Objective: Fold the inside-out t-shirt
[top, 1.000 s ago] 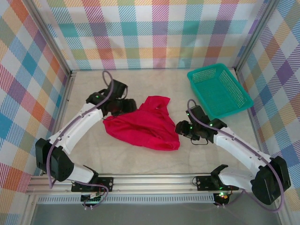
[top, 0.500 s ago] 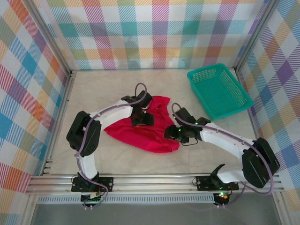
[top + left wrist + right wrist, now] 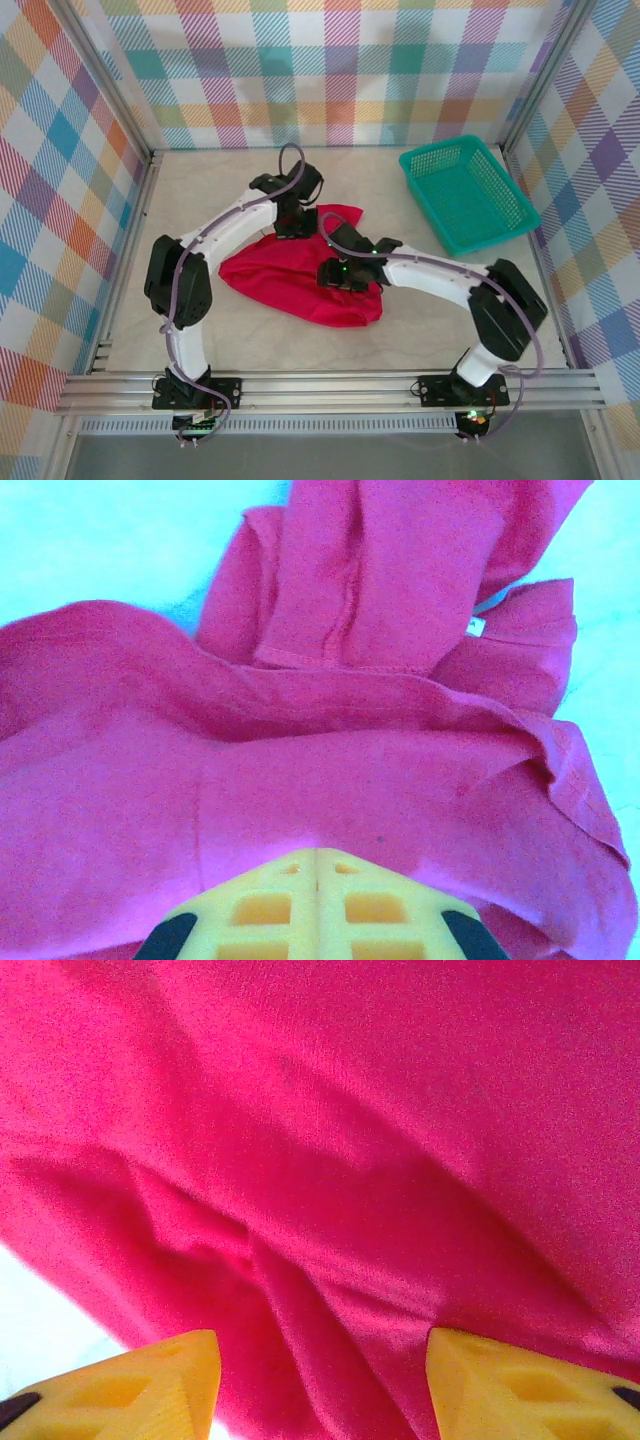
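Left end effector (image 3: 318, 872) closed, right end effector (image 3: 320, 1375) apart, both arms outstretched.

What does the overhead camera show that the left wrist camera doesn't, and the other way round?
Overhead: the teal basket, the plaid walls, and the left gripper and right gripper seen from outside. Left wrist: the small white neck label, a stitched hem and that gripper's yellow fingers shut together. Both: the crumpled red t-shirt and the table.
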